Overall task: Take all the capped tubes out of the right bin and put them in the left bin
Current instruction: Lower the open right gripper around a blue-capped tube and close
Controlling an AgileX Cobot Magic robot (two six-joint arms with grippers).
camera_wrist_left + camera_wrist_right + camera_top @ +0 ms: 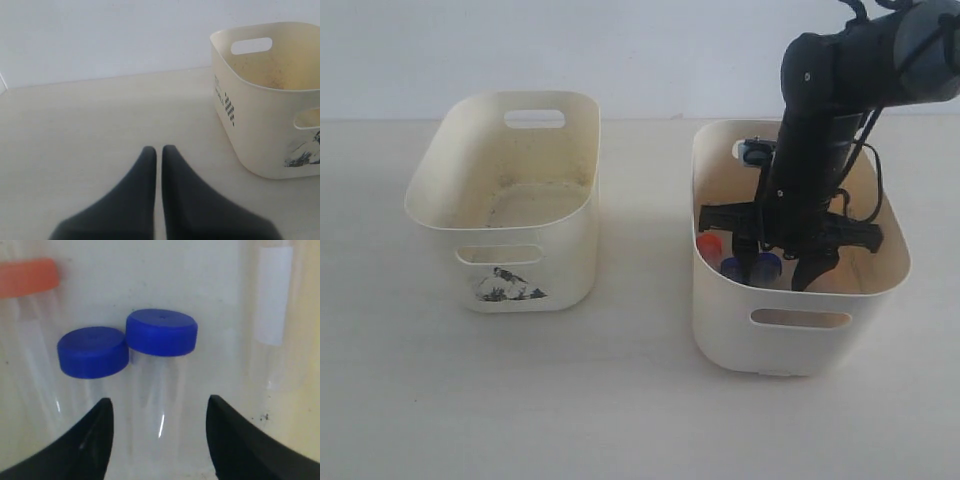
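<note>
My right gripper reaches down inside the plain right bin and stands open. The clear body of one blue-capped tube lies between its fingers, not gripped. A second blue-capped tube lies right beside it, caps touching. An orange-capped tube rests further off, its cap near the bin wall. Another clear tube with a white label shows at the other side, its cap out of view. The left bin, with its smudged mark, holds no tubes. My left gripper is shut over the table, beside the left bin.
The two bins stand side by side on a pale table with a gap of bare tabletop between them. The right arm comes down from the upper right and hides part of the right bin's inside. A white wall stands behind.
</note>
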